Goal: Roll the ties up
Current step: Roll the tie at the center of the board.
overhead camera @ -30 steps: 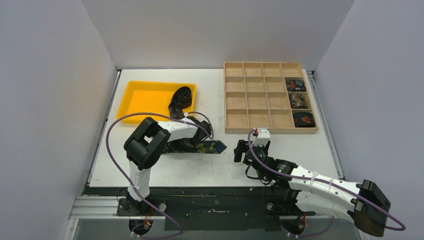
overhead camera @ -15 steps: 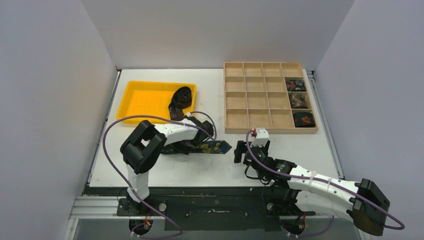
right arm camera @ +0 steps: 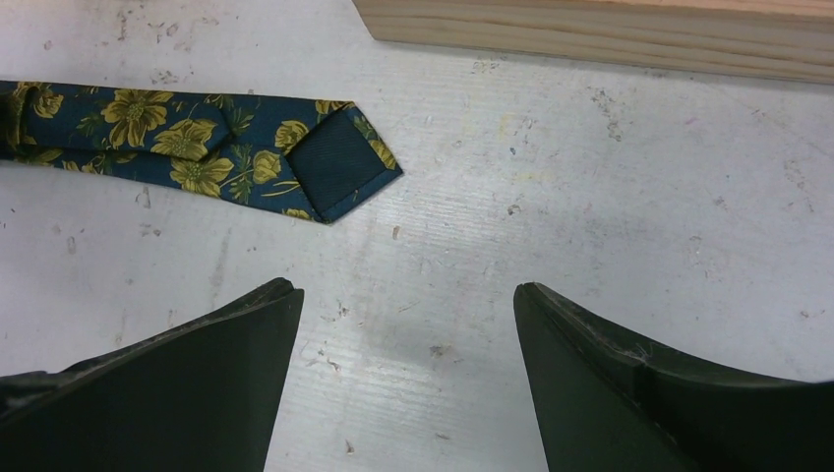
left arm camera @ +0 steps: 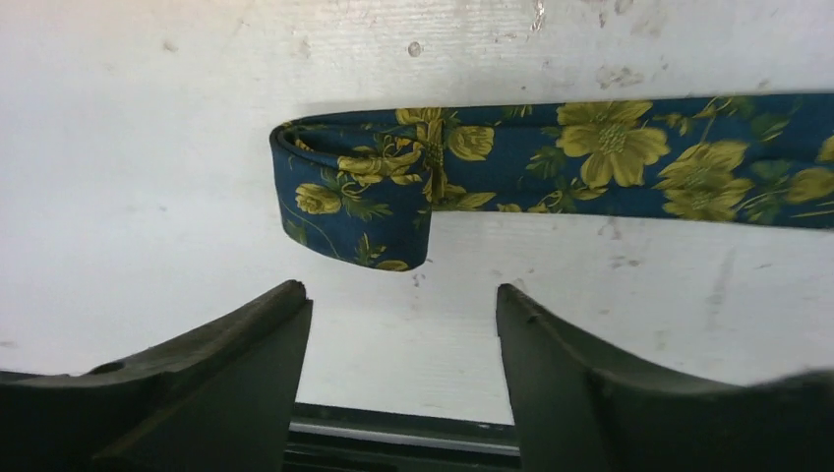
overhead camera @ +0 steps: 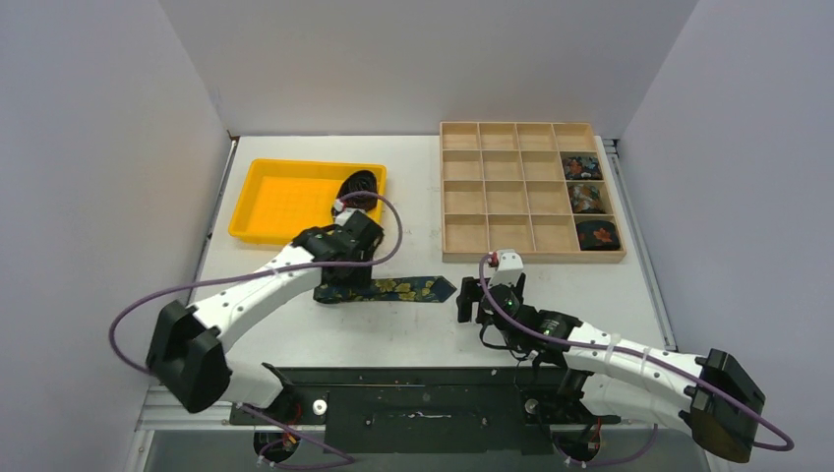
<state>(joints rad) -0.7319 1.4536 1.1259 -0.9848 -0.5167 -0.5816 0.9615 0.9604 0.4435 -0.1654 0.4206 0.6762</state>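
Observation:
A navy tie with yellow flowers (overhead camera: 398, 289) lies flat on the white table, its pointed end (right arm camera: 339, 162) toward the right and its left end folded over (left arm camera: 359, 202). My left gripper (left arm camera: 398, 305) is open and empty, hovering just over the folded end; it also shows in the top view (overhead camera: 344, 258). My right gripper (right arm camera: 403, 305) is open and empty, a short way right of the pointed tip (overhead camera: 445, 288); in the top view it is near the table's front (overhead camera: 474, 297). A plain black tie (overhead camera: 356, 192) lies coiled at the yellow tray's right end. Three rolled ties (overhead camera: 582, 166) lie in the organiser's right column.
A yellow tray (overhead camera: 285, 197) stands at the back left. A wooden compartment organiser (overhead camera: 492, 187) stands at the back right; its front wall (right arm camera: 629, 34) is just beyond my right gripper. The table's front edge (left arm camera: 393, 423) is nearer to me than my left gripper.
My left arm has unfolded and stretched out; its gripper has risen over the tie's folded left end. The tie lies stretched further right. My right gripper barely moved.

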